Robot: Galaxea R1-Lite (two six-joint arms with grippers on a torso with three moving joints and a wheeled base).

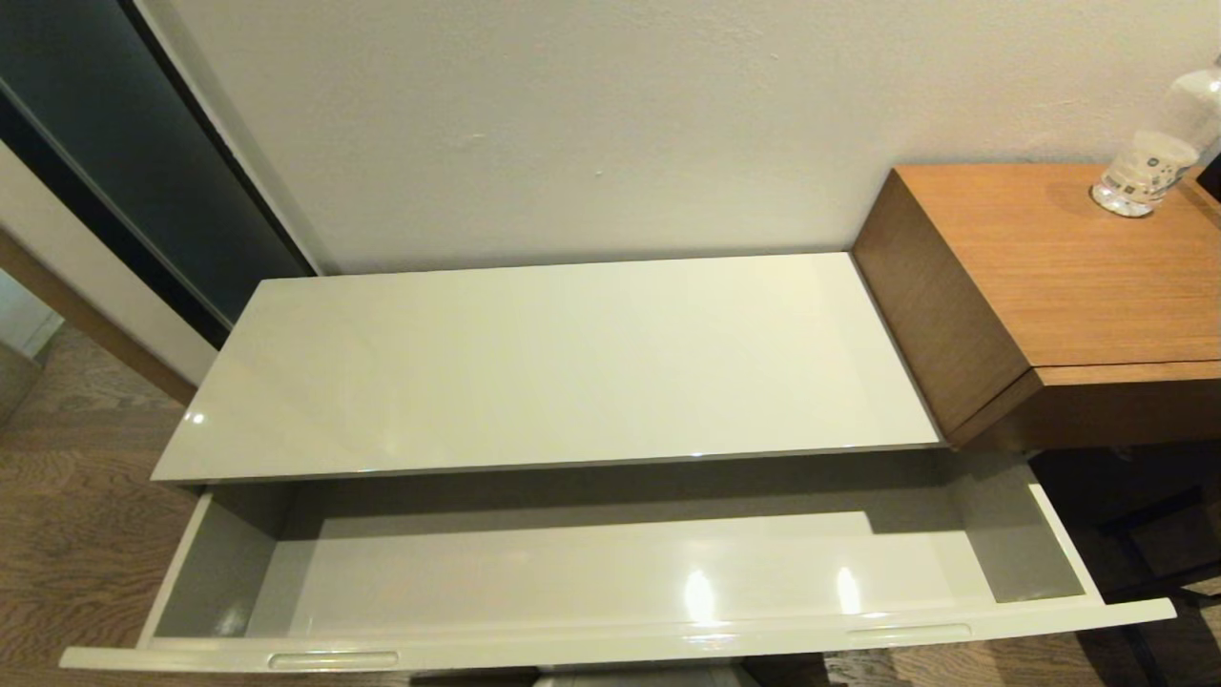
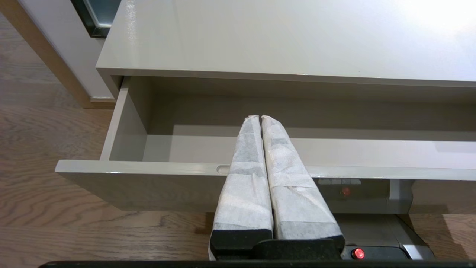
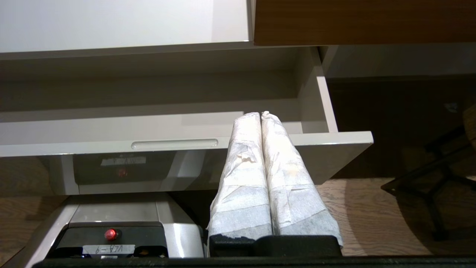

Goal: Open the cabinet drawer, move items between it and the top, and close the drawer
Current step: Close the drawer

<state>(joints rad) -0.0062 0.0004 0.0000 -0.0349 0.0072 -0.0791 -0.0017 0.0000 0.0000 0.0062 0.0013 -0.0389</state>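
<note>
The cream-white cabinet has its glossy top bare in the head view. Below it the wide drawer stands pulled out, nothing on its floor, with two oblong cut-outs in its front rim. Neither arm shows in the head view. In the left wrist view my left gripper is shut and holds nothing, hanging in front of the drawer's left part. In the right wrist view my right gripper is shut and holds nothing, in front of the drawer's right end.
A taller brown wood-grain desk adjoins the cabinet on the right, with a clear bottle on it. A dark chair base stands on the wood floor under the desk. My own base sits below the drawer front.
</note>
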